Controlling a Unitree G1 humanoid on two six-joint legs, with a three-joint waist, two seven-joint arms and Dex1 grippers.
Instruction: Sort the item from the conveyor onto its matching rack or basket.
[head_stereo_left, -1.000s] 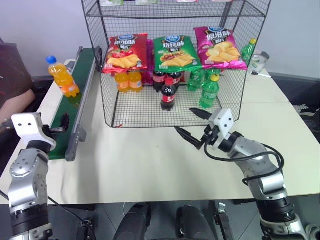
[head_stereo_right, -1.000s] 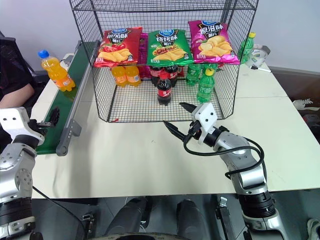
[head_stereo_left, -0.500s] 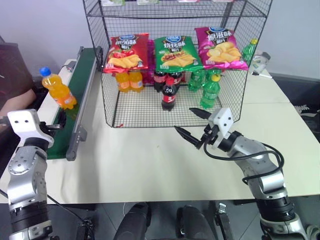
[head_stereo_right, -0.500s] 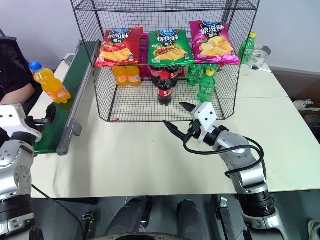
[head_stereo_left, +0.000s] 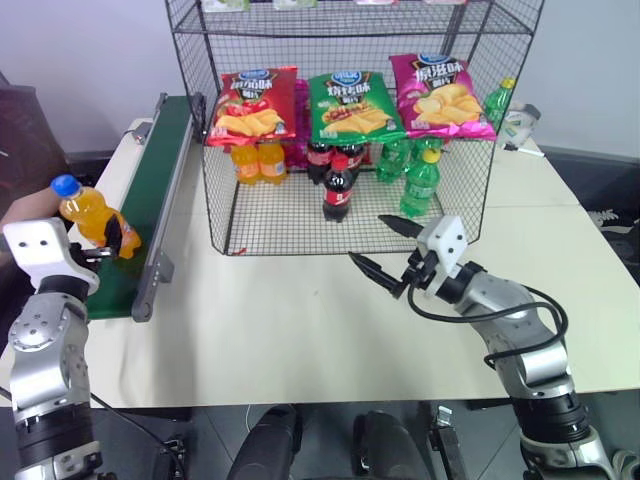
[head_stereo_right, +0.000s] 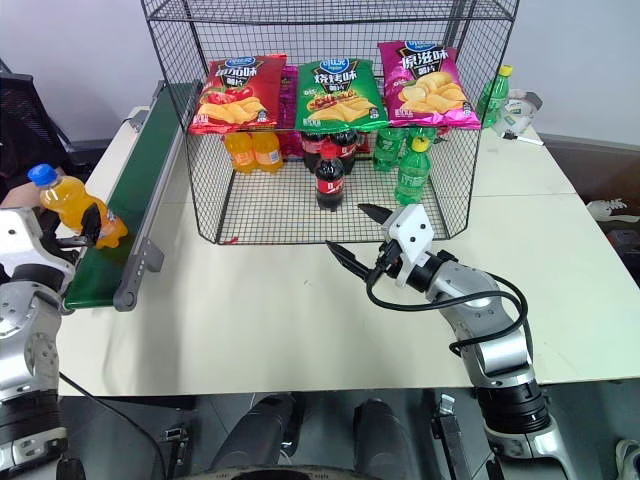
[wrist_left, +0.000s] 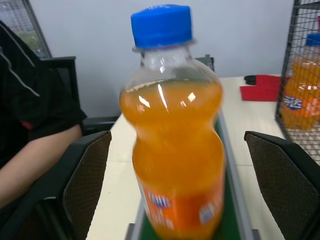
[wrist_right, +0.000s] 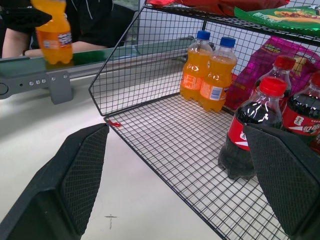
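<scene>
At the far left, the left gripper (head_stereo_left: 105, 248) waits at the near end of the conveyor (head_stereo_left: 150, 180), its two fingers spread wide. The orange soda bottle (head_stereo_left: 92, 217) stands upright on the belt right at that end, and in the left wrist view it sits between the two finger pads (wrist_left: 82, 175) with a gap on either side, so the jaws have not closed on it. The bottle's blue cap is on and it leans slightly. A person's arm (wrist_left: 35, 160) rests beside the conveyor on its outer side.

Further right stands the black wire rack (head_stereo_left: 350, 130). Its bottom tier already holds two orange soda bottles (head_stereo_left: 256, 161) at the left, cola bottles (head_stereo_left: 337, 185) in the middle and green bottles (head_stereo_left: 418, 180) at the right, with crisp bags (head_stereo_left: 350, 105) on the tier above. The matching place for the new bottle looks to be next to the two orange ones.

At the right, the right gripper (head_stereo_left: 385, 252) hangs over the table (head_stereo_left: 300, 320) just before the open front of the rack, jaws spread and holding nothing.

So the task is at its start: the bottle has arrived within reach, but gripping, lifting, carrying and placing in the rack are all left to do.
</scene>
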